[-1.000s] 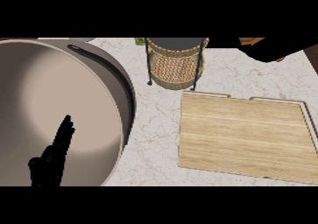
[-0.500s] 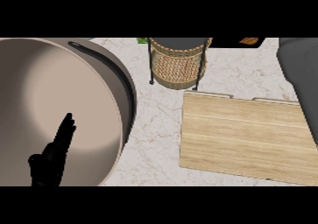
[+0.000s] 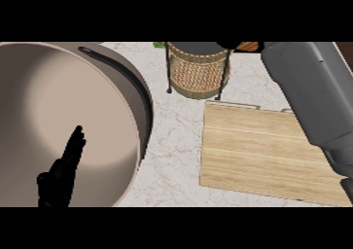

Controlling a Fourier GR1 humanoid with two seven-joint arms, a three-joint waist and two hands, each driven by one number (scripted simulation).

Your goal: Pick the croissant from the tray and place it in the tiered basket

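The wooden tray (image 3: 269, 153) lies flat at the right with nothing on its visible surface. The wicker tiered basket (image 3: 198, 73) stands at the top centre on thin black legs. My right forearm (image 3: 308, 92) runs up the right side over the tray's far corner. Only a black bit of my right hand (image 3: 233, 45) shows, at the top edge beside the basket's rim. A small orange-brown patch (image 3: 248, 46) sits next to it; I cannot tell whether it is the croissant. My left hand (image 3: 61, 177) rests at the lower left, fingers straight.
A large beige round pot (image 3: 35, 112) with a dark handle fills the left side, close to the basket and under my left hand. Marble counter (image 3: 175, 141) shows between the pot and the tray.
My right arm has swung left and up: the forearm now crosses the tray's right edge and the hand has reached the basket's top. The left hand has not moved.
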